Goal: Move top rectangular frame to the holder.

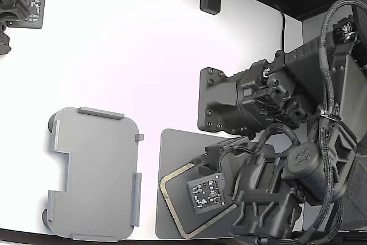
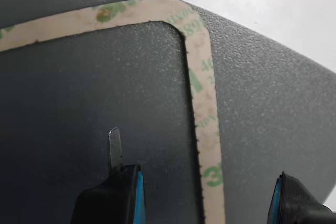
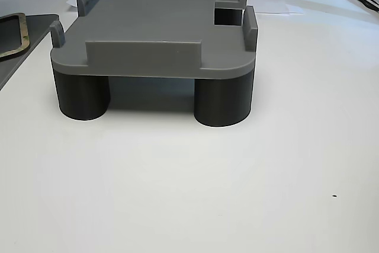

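Frame: top rectangular frame (image 2: 205, 103) lies flat on the dark grey mat (image 2: 79, 129); tan strip w/ green print; one rounded corner and two legs visible in wrist view; in exterior view two corners and the whole side between them show, rest hidden by the arm.
Mat: sits on the white desk (image 1: 143, 55) at its front edge, toward exterior view's right.
Holder: holder (image 1: 94, 170) stands on the desk just beside the mat, toward exterior view's left, not touching it; raised on dark round legs (other view (image 3: 154, 22)); edge tabs up, top bare.
Gripper: gripper (image 2: 205, 192) hangs close over the mat; fingers apart, nothing between them; one finger (image 2: 118, 192), w/ a thin metal blade, is over the area inside the frame; the other (image 2: 299, 203) is over the mat outside it.
Key relation: you straddle one leg of the frame; that leg runs lengthwise betw. the fingers, away from the wrist to the rounded corner, where the frame turns off across the mat; cannot tell if the blade tip touches the mat.
Long axis: cannot tell; too much of the frame is hidden.
Next move (judgement): you likely need the blade under the leg's inner edge before closing; frame is thin, may flex or slip.
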You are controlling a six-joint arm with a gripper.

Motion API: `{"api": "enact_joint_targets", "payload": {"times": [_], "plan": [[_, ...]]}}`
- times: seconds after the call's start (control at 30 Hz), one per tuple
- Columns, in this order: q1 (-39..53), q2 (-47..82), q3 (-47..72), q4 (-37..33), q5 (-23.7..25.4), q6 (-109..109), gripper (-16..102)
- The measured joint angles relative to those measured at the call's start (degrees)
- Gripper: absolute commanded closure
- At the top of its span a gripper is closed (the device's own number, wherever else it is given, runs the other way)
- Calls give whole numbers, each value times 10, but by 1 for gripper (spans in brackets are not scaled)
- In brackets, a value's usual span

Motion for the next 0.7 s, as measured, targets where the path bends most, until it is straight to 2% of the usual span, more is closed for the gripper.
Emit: {"api": "enact_joint_targets", "payload": {"times": [0.2, 0.3, 0.6, 0.7], "plan": [[0, -31, 0, 2, 4, -23, -11], [0, -42, 0, -3, 16, -38, -13], [-14, -61, 19, -80, 4, -74, -14], [-14, -63, 25, -86, 4, -79, -12]]}}
